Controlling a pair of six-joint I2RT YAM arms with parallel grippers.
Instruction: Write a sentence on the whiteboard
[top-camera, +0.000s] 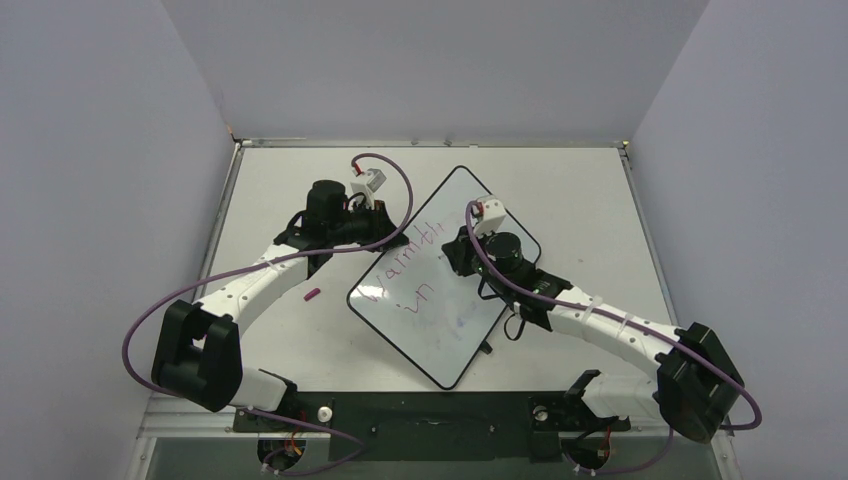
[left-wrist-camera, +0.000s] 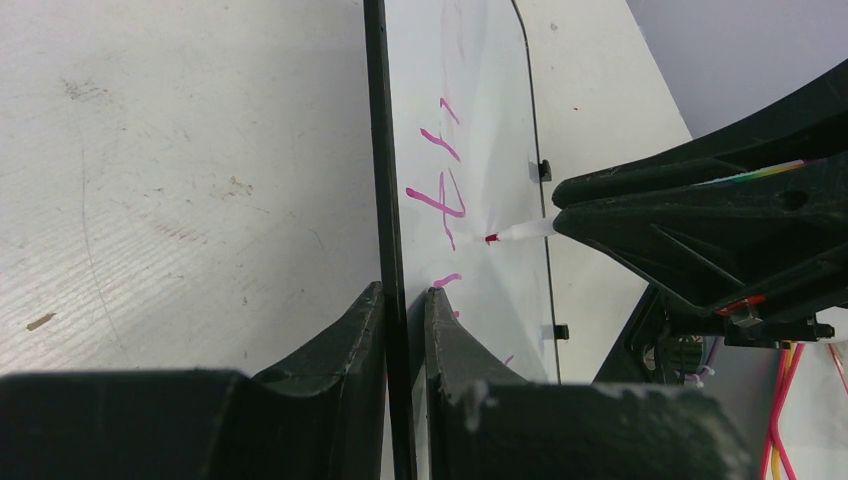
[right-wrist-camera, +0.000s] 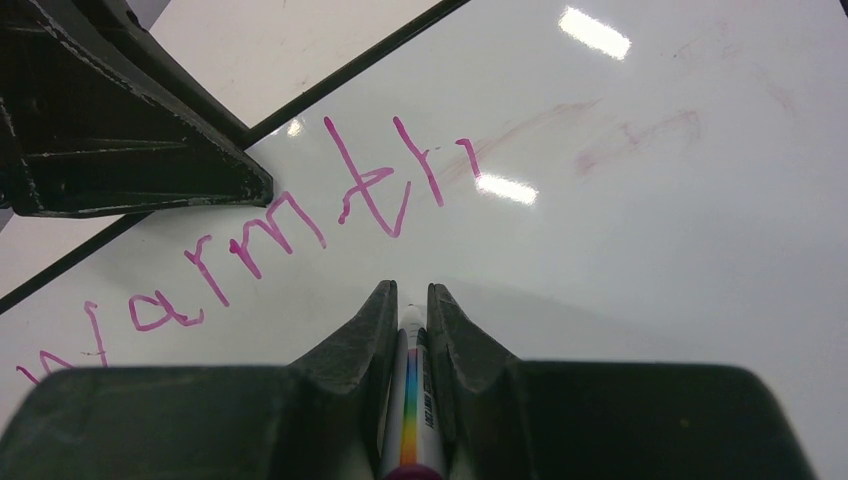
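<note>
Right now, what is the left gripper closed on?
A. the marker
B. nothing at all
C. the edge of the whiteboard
C: the left wrist view shows the left gripper pinching the black edge of the whiteboard, while the marker sits in the right gripper.

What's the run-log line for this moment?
left claw: shut on whiteboard edge | right claw: shut on marker | sentence: "Warmth" legible

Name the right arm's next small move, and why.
Probably drag the marker into the next word's first stroke: the right hand grips it, tip at the whiteboard below "Warmth" of the sentence, and the left hand pins the board's edge.
</note>
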